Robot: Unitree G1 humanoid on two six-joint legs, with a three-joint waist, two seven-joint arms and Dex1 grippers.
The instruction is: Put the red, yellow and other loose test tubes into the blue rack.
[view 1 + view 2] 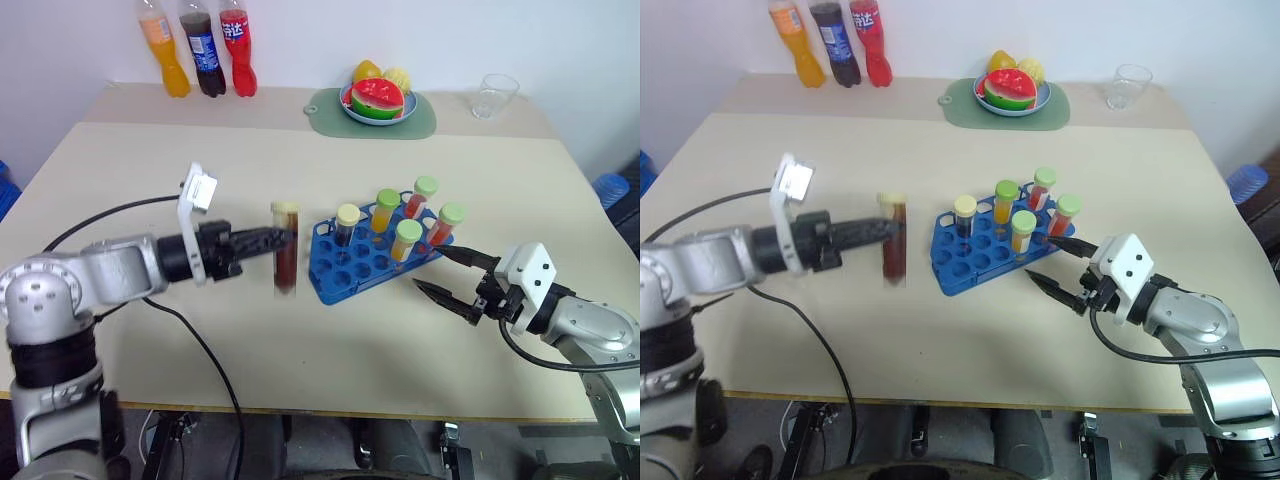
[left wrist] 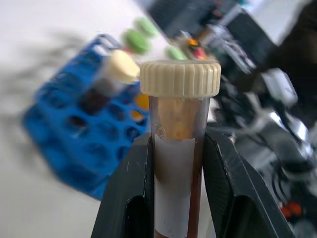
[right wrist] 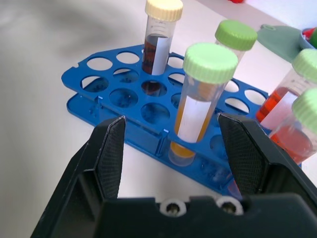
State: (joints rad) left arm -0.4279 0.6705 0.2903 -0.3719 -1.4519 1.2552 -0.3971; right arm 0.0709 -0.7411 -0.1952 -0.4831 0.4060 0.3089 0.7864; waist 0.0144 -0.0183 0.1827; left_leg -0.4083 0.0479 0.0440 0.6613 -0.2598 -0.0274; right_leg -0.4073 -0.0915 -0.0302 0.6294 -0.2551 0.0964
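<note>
Blue rack (image 1: 345,262) near rows mostly free; capped tubes (image 1: 408,238) crowd far side.

rack (image 1: 345,265) mid-table | five tubes (image 1: 407,239) in it; sixth tube (image 1: 286,250) left of rack, off table

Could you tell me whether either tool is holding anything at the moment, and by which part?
The left tool grips the dark brown tube just below its cream cap; the right tool is open and empty.
</note>
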